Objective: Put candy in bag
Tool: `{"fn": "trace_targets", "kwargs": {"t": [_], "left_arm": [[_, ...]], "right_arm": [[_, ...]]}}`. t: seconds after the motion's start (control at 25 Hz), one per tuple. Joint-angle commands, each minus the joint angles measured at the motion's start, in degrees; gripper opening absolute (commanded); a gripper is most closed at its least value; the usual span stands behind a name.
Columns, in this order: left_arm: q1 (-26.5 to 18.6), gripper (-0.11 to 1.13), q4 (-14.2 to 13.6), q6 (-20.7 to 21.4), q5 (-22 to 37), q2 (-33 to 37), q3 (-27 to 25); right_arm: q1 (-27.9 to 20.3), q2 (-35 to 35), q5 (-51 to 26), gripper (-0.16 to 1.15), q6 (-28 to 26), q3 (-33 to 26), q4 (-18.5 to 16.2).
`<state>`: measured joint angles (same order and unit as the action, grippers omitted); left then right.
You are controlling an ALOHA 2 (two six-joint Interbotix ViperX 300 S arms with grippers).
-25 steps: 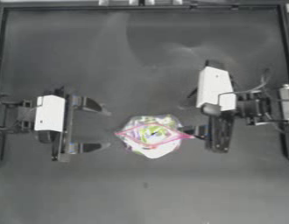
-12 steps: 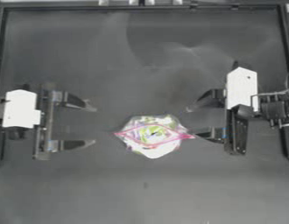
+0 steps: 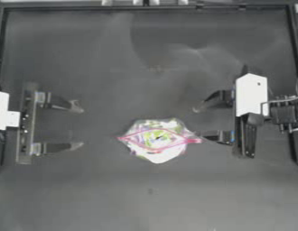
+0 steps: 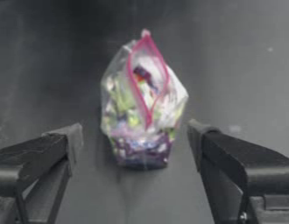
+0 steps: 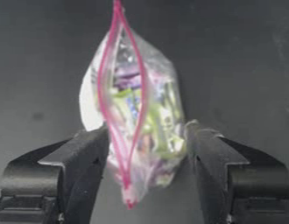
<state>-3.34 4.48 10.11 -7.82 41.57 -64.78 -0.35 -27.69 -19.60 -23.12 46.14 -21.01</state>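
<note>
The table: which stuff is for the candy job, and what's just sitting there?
For the job:
- the bag, mouth open, colourful sweets inside
- left gripper, open, away from the bag
- right gripper, open, near the bag's mouth end

Just there:
- the table; no loose candy seen on it

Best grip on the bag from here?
Probably the pink zip strip's end nearest the open right pincer, approached from the right. The bag lies mid-table with its mouth gaping; that rim is the firmest edge. The open left pincer is farther away.
</note>
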Motion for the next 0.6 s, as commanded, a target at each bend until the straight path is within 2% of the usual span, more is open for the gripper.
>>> {"fn": "trace_targets", "kwargs": {"t": [0.04, 0.6], "left_arm": [[-0.09, 1.00, 0.53, -0.09, -0.09, 2.90, -0.88], [-0.97, 1.00, 1.49, 0.00, 4.22, 12.39, -3.43]], "right_arm": [[-0.70, -1.32, 0.44, 0.87, 0.00, 0.26, -0.18], [-1.58, -7.38, 1.85, 0.87, 0.00, 4.39, 0.35]]}}
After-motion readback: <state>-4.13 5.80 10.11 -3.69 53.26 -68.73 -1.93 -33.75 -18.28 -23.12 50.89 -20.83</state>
